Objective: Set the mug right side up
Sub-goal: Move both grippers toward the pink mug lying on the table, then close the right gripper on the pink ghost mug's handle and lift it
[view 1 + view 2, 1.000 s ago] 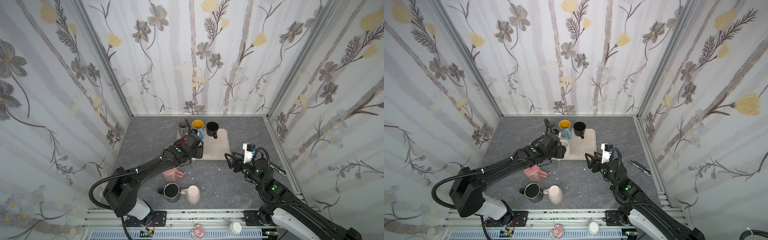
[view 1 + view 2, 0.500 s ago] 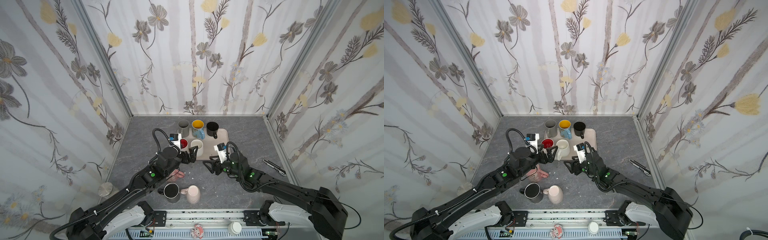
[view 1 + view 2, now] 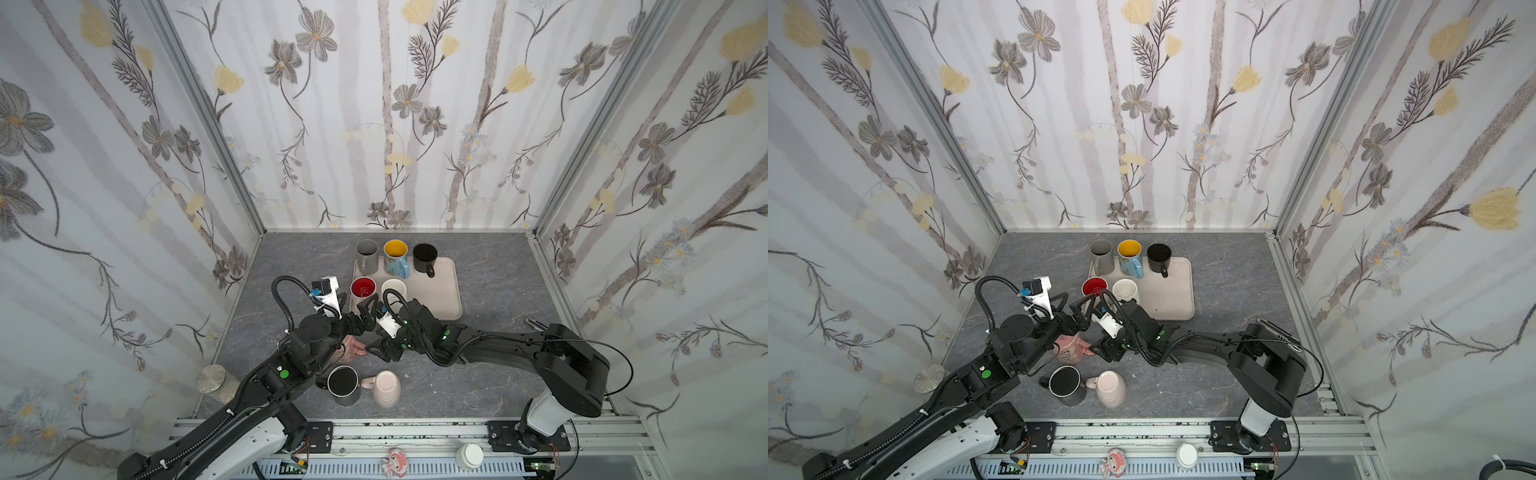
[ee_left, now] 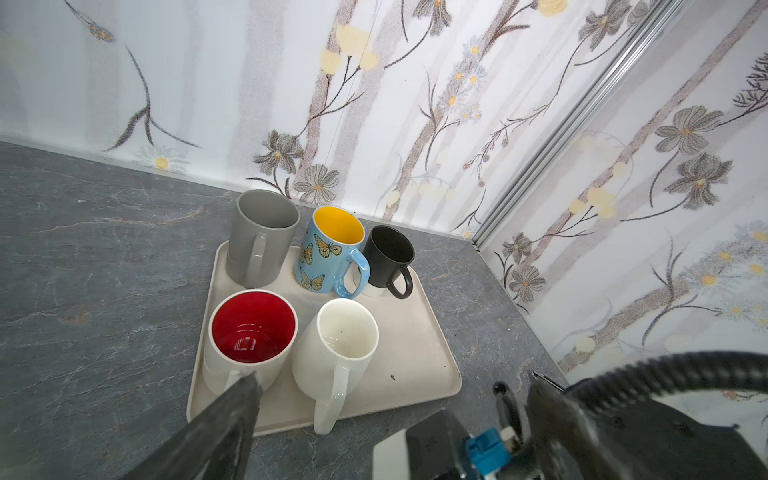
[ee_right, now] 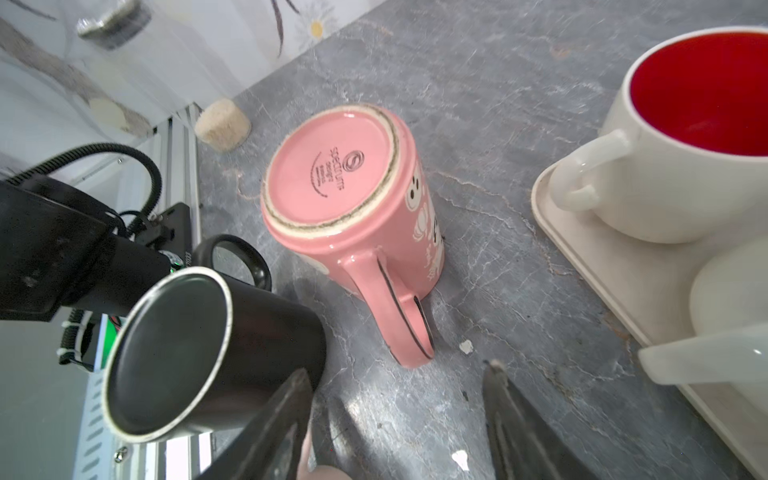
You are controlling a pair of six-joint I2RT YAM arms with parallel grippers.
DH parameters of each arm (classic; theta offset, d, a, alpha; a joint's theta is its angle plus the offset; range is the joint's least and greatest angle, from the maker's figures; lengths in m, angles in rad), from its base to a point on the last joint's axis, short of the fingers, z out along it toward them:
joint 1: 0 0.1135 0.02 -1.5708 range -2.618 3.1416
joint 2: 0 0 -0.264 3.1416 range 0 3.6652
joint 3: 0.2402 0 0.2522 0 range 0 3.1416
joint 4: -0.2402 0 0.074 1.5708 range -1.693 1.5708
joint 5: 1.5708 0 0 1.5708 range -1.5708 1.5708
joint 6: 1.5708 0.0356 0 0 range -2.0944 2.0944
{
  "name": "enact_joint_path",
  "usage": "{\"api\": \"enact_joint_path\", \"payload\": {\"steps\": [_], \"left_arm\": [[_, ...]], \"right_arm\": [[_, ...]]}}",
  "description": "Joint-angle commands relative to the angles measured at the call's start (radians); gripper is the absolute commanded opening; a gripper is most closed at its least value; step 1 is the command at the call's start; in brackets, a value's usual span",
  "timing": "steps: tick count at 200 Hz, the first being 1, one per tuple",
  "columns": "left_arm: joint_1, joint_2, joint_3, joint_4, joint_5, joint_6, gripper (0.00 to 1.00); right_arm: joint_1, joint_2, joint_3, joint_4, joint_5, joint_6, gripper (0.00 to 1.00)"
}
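The pink cartoon mug [image 5: 345,195] stands base-up on the grey tabletop [image 5: 498,104] just beside the tray [image 5: 590,266], so the turn is not yet begun. The right gripper [image 5: 395,372] hangs open, empty, near its handle. The left gripper [image 4: 397,377] gapes wide, holding nothing, facing the tray. In both top views the left arm hides part of the mug.

Beige tray [image 3: 441,291] on grey marbled tabletop [image 3: 494,266], bearing five upright mugs: grey mug [image 3: 367,255], butterfly mug [image 3: 397,261] with yellow inside, and black mug [image 3: 424,257] in row nearest floral-papered back wall [image 3: 386,124], red-lined mug [image 3: 363,287] and white mug [image 3: 394,288] side by side in nearer row.
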Motion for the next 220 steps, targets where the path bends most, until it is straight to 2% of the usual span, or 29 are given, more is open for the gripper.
{"api": "enact_joint_path", "payload": {"steps": [1, 102, 170, 220], "left_arm": [[0.000, -0.015, -0.005, 0.041, -0.028, -0.015, 1.00], [0.000, -0.093, -0.051, 0.027, -0.071, -0.018, 1.00], [0.001, -0.108, -0.057, 0.011, -0.075, -0.015, 1.00], [0.001, -0.115, -0.064, 0.009, -0.078, -0.017, 1.00]], "right_arm": [[0.004, 0.044, 0.034, -0.015, -0.045, -0.086, 0.65], [0.033, 0.165, 0.124, -0.025, -0.044, -0.156, 0.51], [0.050, 0.223, 0.179, 0.001, -0.028, -0.195, 0.46], [0.055, 0.250, 0.201, 0.009, -0.007, -0.200, 0.33]]}}
